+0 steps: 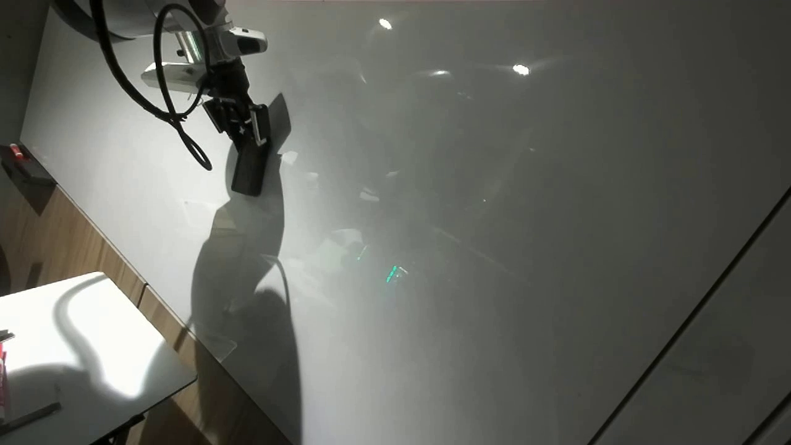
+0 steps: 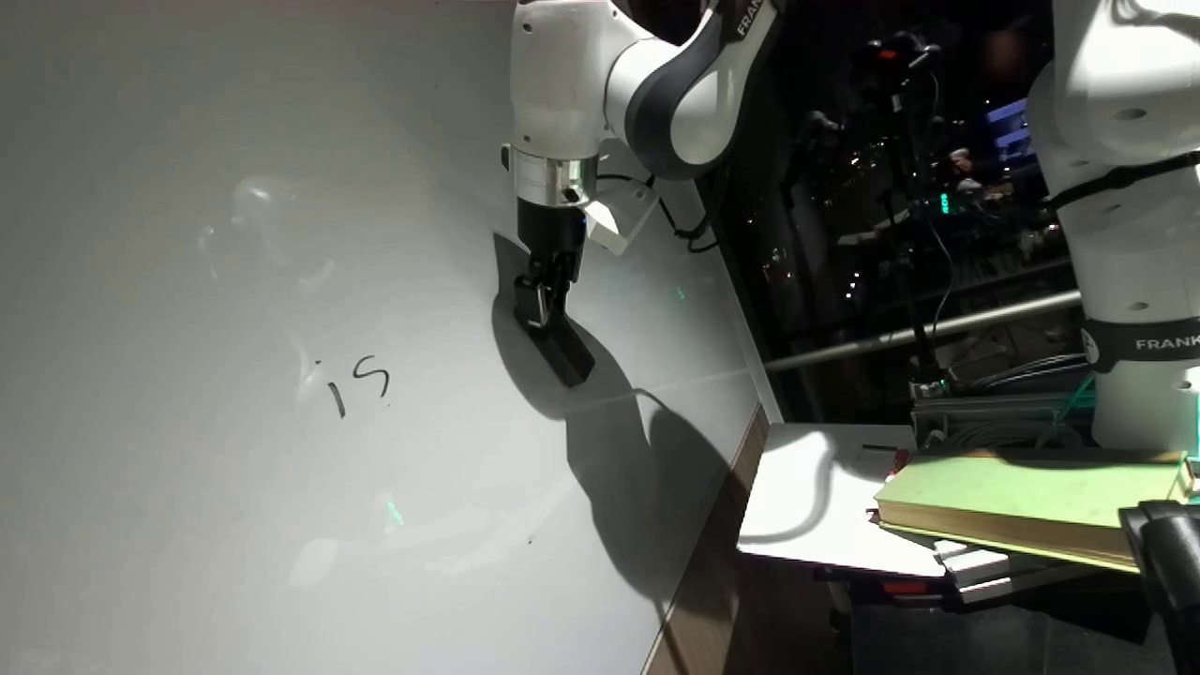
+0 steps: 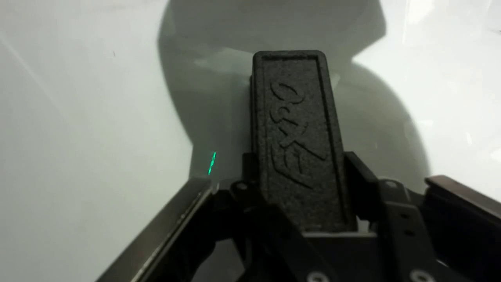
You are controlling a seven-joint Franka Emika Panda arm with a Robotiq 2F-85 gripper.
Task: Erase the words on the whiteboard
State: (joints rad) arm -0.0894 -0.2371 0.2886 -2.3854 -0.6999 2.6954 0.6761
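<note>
The whiteboard (image 1: 469,346) fills most of both exterior views (image 2: 187,562) and lies behind everything in the wrist view (image 3: 98,164). The words, thin dark letters reading "is" (image 2: 370,374), show in an exterior view, to the left of my gripper (image 2: 544,300) and apart from it. I cannot make them out in the wrist view. My gripper (image 3: 301,172) is shut on a dark felt eraser (image 3: 299,129), with a finger on each side. The eraser also shows in both exterior views (image 1: 249,170) (image 2: 564,353), close to the board. Whether it touches the board I cannot tell.
A small white table (image 1: 80,346) stands below the board, with a thick green book (image 2: 1012,497) on it. The lower part of my own arm (image 2: 1144,262) stands at the right. A dark tray (image 1: 28,170) holds a red item. Wood panelling (image 1: 93,228) runs along the board's edge.
</note>
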